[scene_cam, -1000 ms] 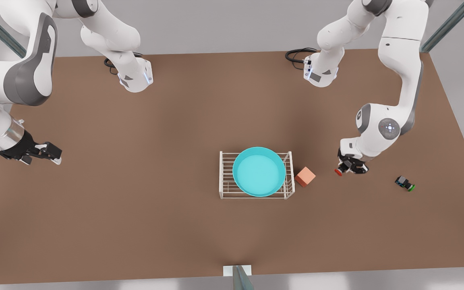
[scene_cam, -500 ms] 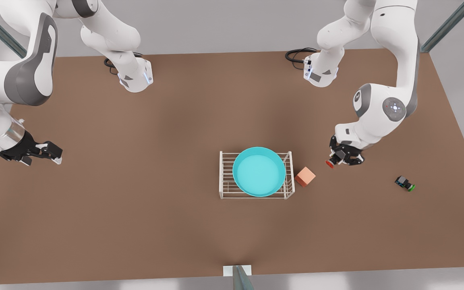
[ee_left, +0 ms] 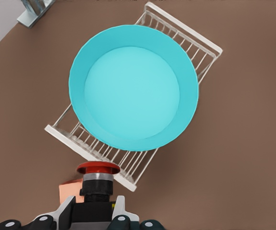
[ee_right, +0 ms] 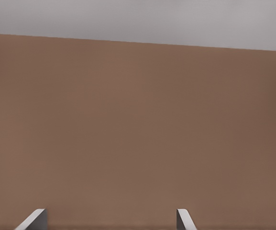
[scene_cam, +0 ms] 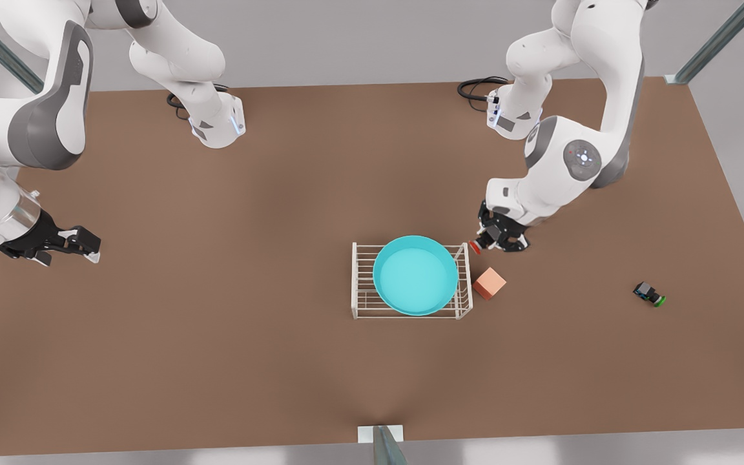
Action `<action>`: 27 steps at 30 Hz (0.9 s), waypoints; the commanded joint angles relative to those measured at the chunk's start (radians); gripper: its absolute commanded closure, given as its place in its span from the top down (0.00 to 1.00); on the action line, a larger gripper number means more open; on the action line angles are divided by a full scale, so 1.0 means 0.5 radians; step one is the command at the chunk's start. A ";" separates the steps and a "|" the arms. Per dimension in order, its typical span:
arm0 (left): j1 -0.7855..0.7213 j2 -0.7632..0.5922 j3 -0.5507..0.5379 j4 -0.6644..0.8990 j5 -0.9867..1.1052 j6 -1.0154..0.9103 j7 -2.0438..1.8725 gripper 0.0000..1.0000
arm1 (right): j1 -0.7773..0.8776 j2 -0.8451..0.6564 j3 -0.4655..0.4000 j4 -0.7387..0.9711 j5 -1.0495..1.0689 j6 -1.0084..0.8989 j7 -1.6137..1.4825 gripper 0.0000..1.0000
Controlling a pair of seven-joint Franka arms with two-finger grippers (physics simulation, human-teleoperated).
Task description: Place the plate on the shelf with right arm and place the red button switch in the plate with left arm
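The plate (scene_cam: 415,275) lies flat on the shelf (scene_cam: 362,284), which stands near the middle of the brown table (scene_cam: 217,336); the plate covers most of the rack, so only the wire bars at its edges show.

The left gripper (scene_cam: 492,240) hangs above the table just beside the shelf's far corner on the front view's right, closed on the red switch (scene_cam: 476,247). In the front view only the red cap pokes out toward the shelf, and the body is hidden among the black fingers. In the left wrist view the switch (ee_left: 97,181) is clearer: grey collar and dark body clamped between the fingers (ee_left: 67,216), cap pointing at the plate (ee_left: 133,93), and the picture's edge cuts off the gripper's lower part.

A pink cube (scene_cam: 489,283) sits on the table just right of the shelf, partly hidden behind the switch in the wrist view. A green switch (scene_cam: 650,294) lies well apart on the right.

The right gripper (scene_cam: 78,245) waits far left above the table, its fingers spread and empty; the right wrist view shows two fingertips (ee_right: 32,219) apart, cut off at the picture's edge.
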 commanded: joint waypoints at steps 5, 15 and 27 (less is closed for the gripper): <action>-0.214 0.208 0.003 0.162 0.079 -0.045 -0.563 0.44 | 0.004 -0.002 0.003 0.001 0.001 0.001 -0.028 1.00; -1.024 0.533 0.688 0.505 0.141 -0.048 -0.774 0.44 | 0.007 0.001 0.009 -0.002 0.001 0.001 -0.028 1.00; -1.546 0.693 1.234 0.711 0.018 -0.048 -0.830 0.70 | 0.007 0.001 0.013 0.001 0.001 -0.002 -0.028 1.00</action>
